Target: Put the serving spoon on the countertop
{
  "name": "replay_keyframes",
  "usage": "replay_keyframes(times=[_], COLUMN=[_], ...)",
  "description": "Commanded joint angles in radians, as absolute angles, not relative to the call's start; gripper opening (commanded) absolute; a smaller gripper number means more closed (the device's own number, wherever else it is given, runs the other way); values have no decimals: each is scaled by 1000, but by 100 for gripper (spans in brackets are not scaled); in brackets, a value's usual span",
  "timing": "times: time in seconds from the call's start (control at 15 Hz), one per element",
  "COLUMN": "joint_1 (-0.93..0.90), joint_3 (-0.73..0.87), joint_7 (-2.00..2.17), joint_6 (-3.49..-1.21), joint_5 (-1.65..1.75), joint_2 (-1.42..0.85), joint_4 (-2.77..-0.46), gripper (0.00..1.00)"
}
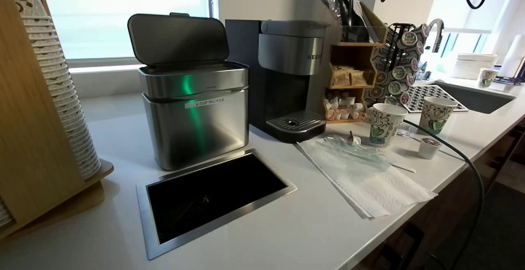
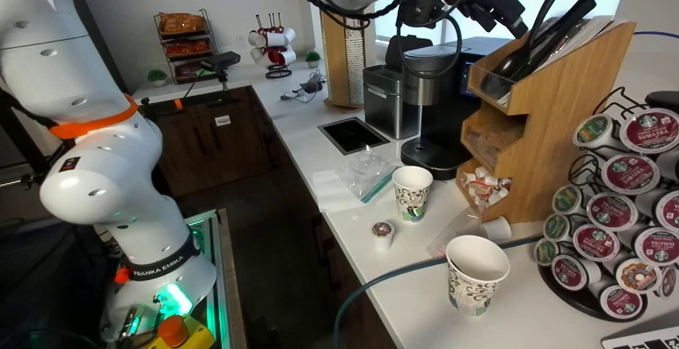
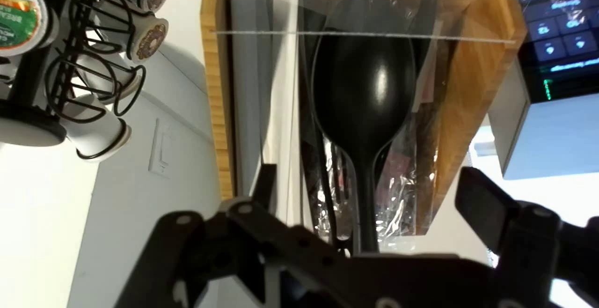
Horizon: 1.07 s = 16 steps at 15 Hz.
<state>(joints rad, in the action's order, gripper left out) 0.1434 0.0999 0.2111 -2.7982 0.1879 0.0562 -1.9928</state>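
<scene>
Black all over, the glossy long-handled serving spoon sat in the top bin of the tan wooden tiered organizer, bowl down, partly behind its clear front panel, handle up. Black two-finger gripper hung by the organizer's top: jaws wide; spoon handle lined up between them in the wrist view, couldn't tell if touching. Organizer stood on the smooth white bench. Just beside the organizer: silver-and-black coffee machine. Farther from the organizer, same side: boxy brushed-steel bin, lid up, and a rectangular steel-framed dark inset. Organizer's opposite side: black wire rack of round coffee pods. In front of the organizer: two patterned white paper cups, one loose white pod. Toward the machine side of the organizer: white paper towel, clear plastic bag on it.
</scene>
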Motion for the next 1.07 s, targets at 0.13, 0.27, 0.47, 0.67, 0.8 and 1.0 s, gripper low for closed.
replay_keyframes(times=[0.13, 0.27, 0.47, 0.67, 0.8, 1.0], joint_1=[153, 147, 141, 132, 129, 126], joint_3=[110, 111, 111, 112, 111, 109], joint_7=[333, 349, 359, 367, 367, 361], joint_6=[-2836, -2830, -2830, -2829, -2830, -2870], joint_5=[219, 219, 219, 229, 232, 237], joint_2=[-82, -109, -143, -156, -151, -78], joint_4=[-1855, -1824, -1789, -1773, -1770, -1808], gripper=[75, 56, 32, 10, 0, 5])
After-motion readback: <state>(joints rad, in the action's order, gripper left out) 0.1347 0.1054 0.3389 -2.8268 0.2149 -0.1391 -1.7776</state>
